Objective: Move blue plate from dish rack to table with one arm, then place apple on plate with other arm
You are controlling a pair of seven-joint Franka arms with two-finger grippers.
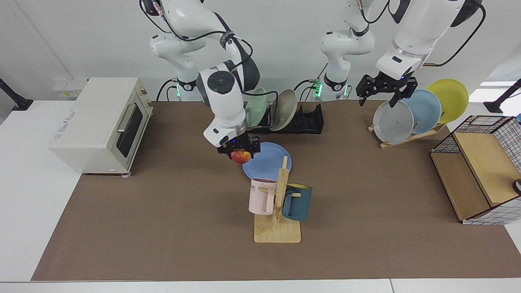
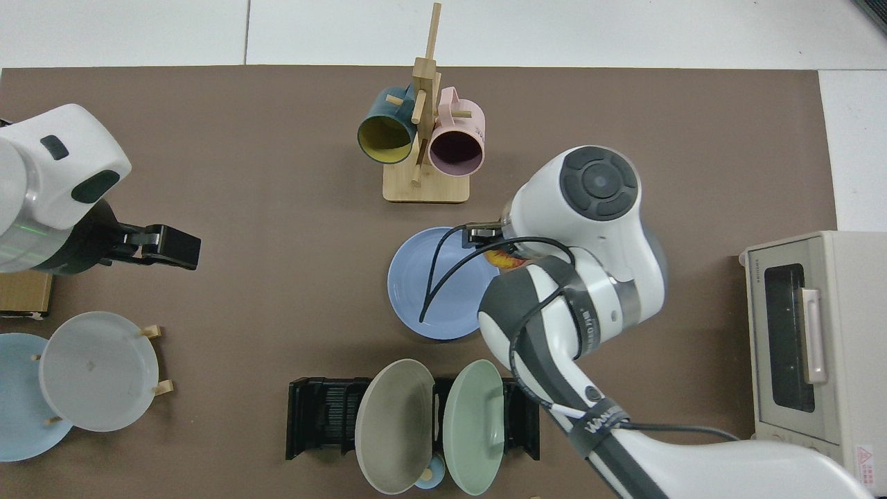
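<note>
Apple (image 1: 241,156) gripped in my right gripper (image 1: 239,149) over the blue plate's (image 1: 268,165) rim; my left gripper (image 1: 384,90) waits, spread, above the wooden stand (image 1: 407,136)

Plate (image 1: 268,162) flat at mid-tabletop (image 1: 163,228); dish rack (image 1: 309,122) behind it at the far edge, mug stand (image 1: 277,232) in front. Toaster oven (image 1: 97,122) at one end, shelf (image 1: 476,179) at the other. Right end effector (image 1: 239,150) holds the apple (image 1: 241,156) above the plate's rim.

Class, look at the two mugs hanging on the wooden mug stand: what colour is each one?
One mug is pale pink, the other mug dark teal with a yellow inside; clearest in the top view.
</note>
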